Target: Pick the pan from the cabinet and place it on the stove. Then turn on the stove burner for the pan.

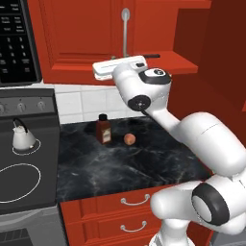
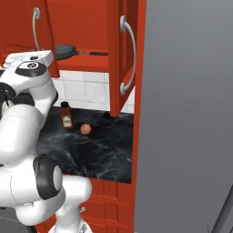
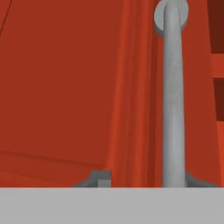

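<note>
The pan (image 2: 66, 51) is small, round and dark, and lies on the shelf inside the red cabinet (image 2: 86, 22), its thin black handle (image 2: 98, 53) pointing right. The handle's end (image 1: 151, 55) also peeks out above my wrist. The right cabinet door (image 2: 119, 77) hangs open, while the left door (image 1: 81, 33) looks closed. My gripper (image 3: 146, 181) is at the lower end of the left door's silver bar handle (image 3: 173, 96). Its tips stand apart, and the bar sits between them, close to the right tip (image 3: 192, 180). The stove (image 1: 43, 158) is at the lower left, with grey knobs (image 1: 21, 106).
A white kettle (image 1: 22, 137) sits on a back burner ring. A brown bottle (image 1: 104, 129) and a small orange fruit (image 1: 129, 139) stand on the black marble counter (image 1: 125, 168). There is a black microwave (image 1: 17, 43) at the upper left, and a tall grey wall (image 2: 191, 113) closes off the right.
</note>
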Controlling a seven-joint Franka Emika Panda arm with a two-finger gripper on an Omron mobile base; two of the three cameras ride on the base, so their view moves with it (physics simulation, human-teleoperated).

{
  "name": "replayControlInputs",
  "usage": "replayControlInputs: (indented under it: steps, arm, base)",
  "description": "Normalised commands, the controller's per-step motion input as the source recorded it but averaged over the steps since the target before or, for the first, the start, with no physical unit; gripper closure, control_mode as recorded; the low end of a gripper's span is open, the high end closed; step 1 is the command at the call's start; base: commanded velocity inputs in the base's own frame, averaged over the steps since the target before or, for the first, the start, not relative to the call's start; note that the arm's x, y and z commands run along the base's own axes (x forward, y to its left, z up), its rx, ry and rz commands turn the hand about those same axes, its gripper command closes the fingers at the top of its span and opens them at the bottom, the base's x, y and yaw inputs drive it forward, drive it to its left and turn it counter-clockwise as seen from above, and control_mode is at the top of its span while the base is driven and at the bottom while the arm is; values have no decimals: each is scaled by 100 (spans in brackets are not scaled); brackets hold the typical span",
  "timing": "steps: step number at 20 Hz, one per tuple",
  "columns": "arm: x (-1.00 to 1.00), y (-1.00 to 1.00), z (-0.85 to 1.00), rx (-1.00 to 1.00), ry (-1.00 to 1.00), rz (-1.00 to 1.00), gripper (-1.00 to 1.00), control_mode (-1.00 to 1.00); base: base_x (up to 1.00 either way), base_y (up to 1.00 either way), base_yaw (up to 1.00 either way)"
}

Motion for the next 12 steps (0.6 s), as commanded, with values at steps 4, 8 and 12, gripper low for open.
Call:
replayControlInputs:
  steps: [4,8,12]
  arm:
    - [-85,93,0,-2,0,0,100,-100]
    - [-88,89,0,-2,0,0,100,-100]
    - [-85,79,-10,-3,1,1,100,-100]
  base:
    - [0,0,0]
    - [0,0,0]
    - [0,0,0]
